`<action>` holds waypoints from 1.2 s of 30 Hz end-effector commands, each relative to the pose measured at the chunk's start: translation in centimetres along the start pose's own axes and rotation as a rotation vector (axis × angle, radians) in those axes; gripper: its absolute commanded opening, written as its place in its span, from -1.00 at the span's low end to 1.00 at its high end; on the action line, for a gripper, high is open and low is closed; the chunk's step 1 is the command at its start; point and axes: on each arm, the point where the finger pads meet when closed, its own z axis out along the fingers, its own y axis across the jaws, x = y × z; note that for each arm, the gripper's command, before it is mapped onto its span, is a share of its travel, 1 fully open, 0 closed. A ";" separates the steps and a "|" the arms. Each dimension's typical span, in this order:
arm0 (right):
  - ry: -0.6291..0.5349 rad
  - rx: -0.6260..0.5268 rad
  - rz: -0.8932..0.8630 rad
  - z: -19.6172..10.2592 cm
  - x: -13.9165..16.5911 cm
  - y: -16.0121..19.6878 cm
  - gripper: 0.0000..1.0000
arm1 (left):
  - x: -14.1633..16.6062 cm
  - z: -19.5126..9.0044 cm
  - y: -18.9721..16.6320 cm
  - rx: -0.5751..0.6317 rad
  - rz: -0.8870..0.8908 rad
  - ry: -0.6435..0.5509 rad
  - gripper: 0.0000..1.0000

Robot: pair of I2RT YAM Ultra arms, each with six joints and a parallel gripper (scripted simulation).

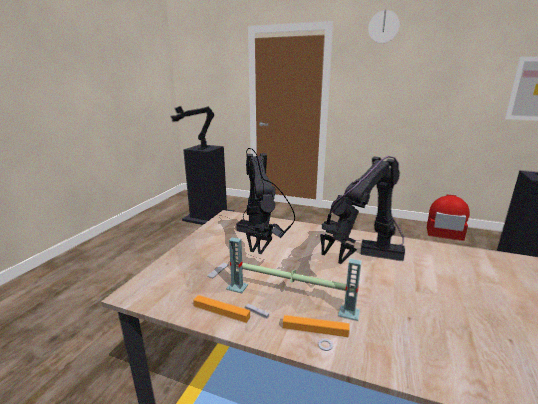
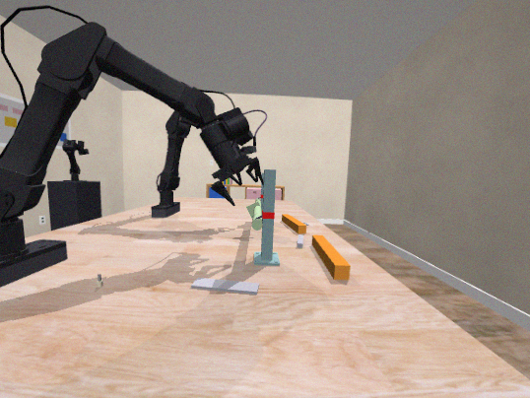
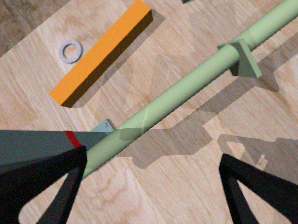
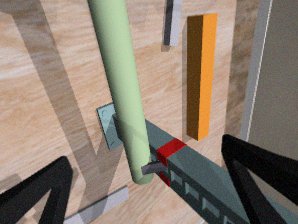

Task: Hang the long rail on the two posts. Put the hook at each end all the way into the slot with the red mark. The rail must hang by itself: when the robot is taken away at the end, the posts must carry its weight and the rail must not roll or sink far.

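fingers spread and holding nothing, the left gripper (image 1: 333, 257) and right gripper (image 1: 257, 251) (image 2: 247, 194) (image 4: 145, 153) stand above the green rail (image 1: 270, 272) (image 2: 256, 217) (image 3: 185, 90) (image 4: 122, 75) in the top view. its long axis slopes gently from center left toward lower right between the posts (image 1: 351, 302) (image 2: 267, 236) (image 4: 200, 162); the right gripper appears nearer its left-hand end.

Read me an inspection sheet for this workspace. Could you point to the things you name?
Surface: wooden table (image 1: 440, 310) (image 2: 197, 345) (image 3: 30, 75) (image 4: 25, 75), shadowed in places; no spills seen.
Job's things: rail (image 1: 270, 273) (image 2: 257, 217) (image 3: 175, 92) (image 4: 122, 75) spans both posts (image 1: 351, 300) (image 2: 267, 241) (image 3: 30, 150) (image 4: 200, 170), ends near the red marks; full seating cannot be told.
Clutter: two orange bars (image 1: 221, 308) (image 2: 330, 258) (image 3: 102, 55) (image 4: 201, 75), ring (image 1: 325, 345) (image 3: 61, 50), grey strip (image 1: 257, 310) (image 2: 300, 241) (image 4: 172, 22), grey plate (image 1: 218, 270) (image 2: 226, 286) (image 4: 100, 204).
Grippers: left gripper (image 1: 332, 257) (image 2: 247, 181) (image 3: 152, 155) and right gripper (image 1: 256, 250) (image 2: 248, 193) (image 4: 145, 153) open, empty.
Cables: looped by the arms; no snag seen.
Surroundings: closed door (image 1: 287, 110), clock (image 1: 384, 26), red case (image 1: 449, 207).
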 end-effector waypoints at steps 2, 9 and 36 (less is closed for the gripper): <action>-0.002 0.011 0.011 -0.5 0.1 -0.5 1.00 | -1.8 -3.1 0.1 0.065 -0.274 -0.065 1.00; -0.002 0.011 0.011 -0.5 0.1 -0.5 1.00 | -0.7 -3.3 0.9 0.083 -0.452 -0.023 1.00; -0.002 0.011 0.011 -0.5 0.1 -0.5 1.00 | 4.1 -1.2 8.4 -0.092 -0.459 0.113 1.00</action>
